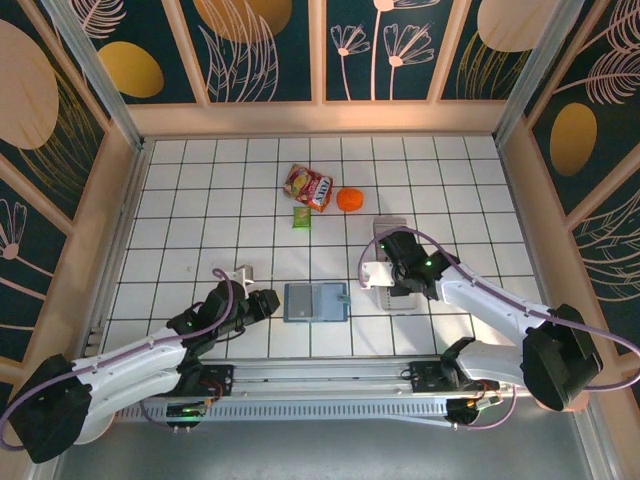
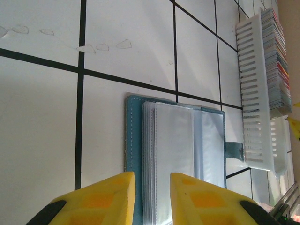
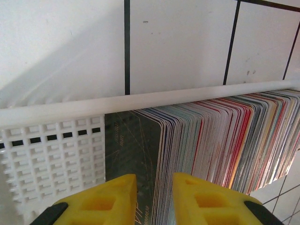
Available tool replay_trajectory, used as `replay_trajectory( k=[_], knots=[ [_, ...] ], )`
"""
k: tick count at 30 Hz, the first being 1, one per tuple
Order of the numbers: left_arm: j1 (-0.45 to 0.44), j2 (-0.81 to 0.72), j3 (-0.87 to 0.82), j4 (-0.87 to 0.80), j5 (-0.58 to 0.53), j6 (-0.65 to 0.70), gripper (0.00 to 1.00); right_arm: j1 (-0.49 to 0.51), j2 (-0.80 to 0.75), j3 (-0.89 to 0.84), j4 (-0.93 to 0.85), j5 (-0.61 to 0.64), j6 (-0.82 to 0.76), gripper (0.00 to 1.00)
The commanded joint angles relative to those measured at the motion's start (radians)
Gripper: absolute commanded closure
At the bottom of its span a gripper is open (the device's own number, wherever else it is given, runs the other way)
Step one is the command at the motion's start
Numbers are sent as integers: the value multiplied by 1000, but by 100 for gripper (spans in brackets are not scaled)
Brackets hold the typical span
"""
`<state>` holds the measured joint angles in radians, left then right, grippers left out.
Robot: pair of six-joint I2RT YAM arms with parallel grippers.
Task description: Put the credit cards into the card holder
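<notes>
Yellow-fingered left gripper (image 2: 152, 190) hangs parted at the open card holder's (image 2: 185, 140) edge, near the white-tiled table's (image 1: 190, 200) front edge. The right gripper (image 3: 153, 190), parted, straddles credit cards (image 3: 211, 140) in a white tray (image 3: 51, 150). Floral walls (image 1: 265, 50) surround; a snack bag (image 1: 308, 185) and orange ball (image 1: 350, 199) lie toward the far edge.

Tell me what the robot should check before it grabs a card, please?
1. Card holder lying open, sleeves facing up: ok.
2. Credit cards packed upright in the white tray: ok.
3. Right gripper open above the cards: ok.
4. Just one card lined up to pinch: cannot tell.
5. Left gripper open at the holder's edge: ok.
</notes>
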<state>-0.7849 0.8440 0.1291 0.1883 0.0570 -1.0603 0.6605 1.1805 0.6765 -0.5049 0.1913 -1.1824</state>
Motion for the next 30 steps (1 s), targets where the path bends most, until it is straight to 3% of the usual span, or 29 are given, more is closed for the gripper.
replay_trajectory(
  k=[1,8,11,16,19,24,30],
  knots=[
    [-3,-11,-11,41,19,-15,74,8,-23,-26,13,20,-15,64],
    [-2,-14,-17,37,18,-18,75,8,-51,-61,75,33,-14,18],
    [-2,-15,-16,37,15,-18,75,8,-42,-86,124,50,-31,12],
    [-3,-17,-15,37,17,-19,75,8,-5,-103,214,85,-51,11],
    [-2,-19,-15,31,15,-18,76,8,26,-85,227,87,-56,29],
    [-3,-25,-14,31,9,-16,76,7,53,-65,214,79,-59,34],
    [-2,-33,-21,33,9,-17,77,8,40,-28,152,83,-57,51]
  ],
)
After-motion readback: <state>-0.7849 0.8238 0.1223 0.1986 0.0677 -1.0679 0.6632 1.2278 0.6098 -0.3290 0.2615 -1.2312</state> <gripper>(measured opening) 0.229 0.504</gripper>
